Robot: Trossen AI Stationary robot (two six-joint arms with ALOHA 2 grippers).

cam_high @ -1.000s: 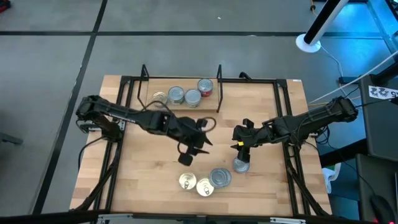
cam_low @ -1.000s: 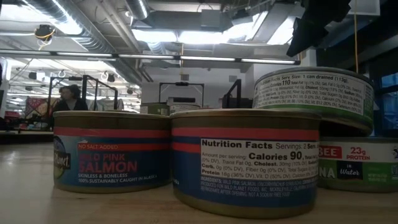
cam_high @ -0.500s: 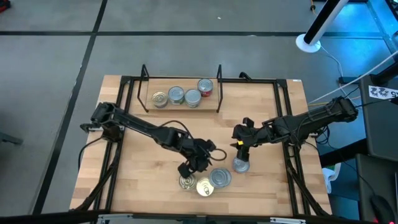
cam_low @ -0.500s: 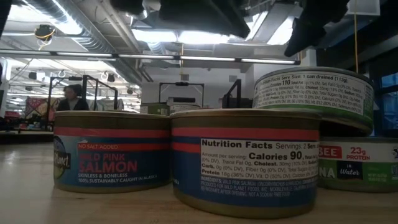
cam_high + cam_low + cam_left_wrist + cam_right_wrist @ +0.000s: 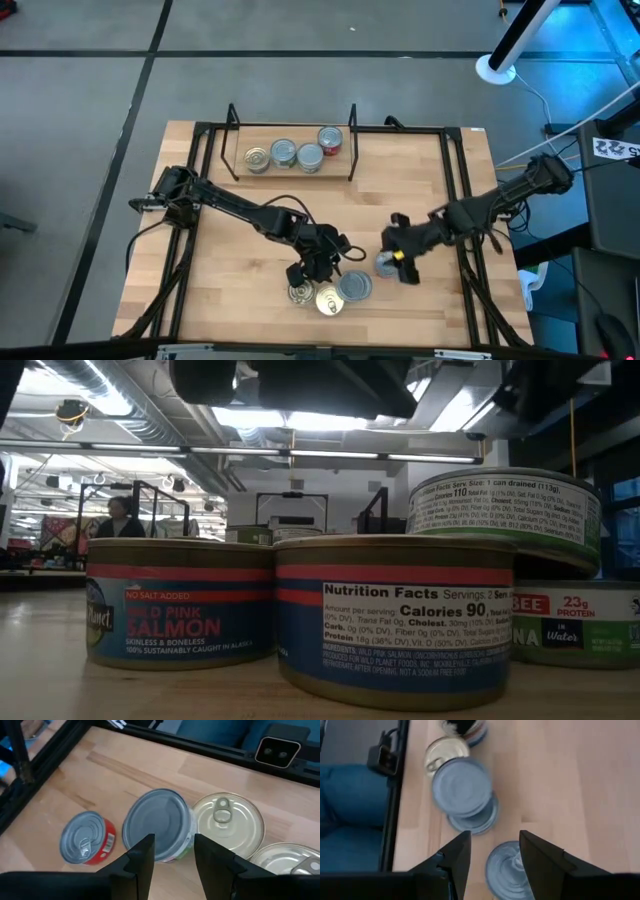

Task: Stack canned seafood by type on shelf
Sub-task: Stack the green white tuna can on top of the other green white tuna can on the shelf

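Roughly half done, I'd judge. The counter (image 5: 250, 215) carries the shelf (image 5: 290, 170) at its far edge with four tins (image 5: 296, 153) in a row on it — the red-labelled one (image 5: 330, 140) at the right end, none stacked yet. Five or so loose tins (image 5: 340, 288) sit clustered near the front edge, one pair stacked.

My left jaws (image 5: 172, 857) are spread, empty, hovering just over that cluster. My right jaws (image 5: 495, 852) are spread too, over the lone tin (image 5: 386, 265) beside it, not pinching.

Labels, low view — salmon tin (image 5: 180, 600): "NO SALT ADDED", "WILD PINK SALMON", "SKINLESS & BONELESS". Next tin (image 5: 395, 620): "Nutrition Facts", "Calories 90". Green tin (image 5: 575, 622): "23g PROTEIN", "in Water".
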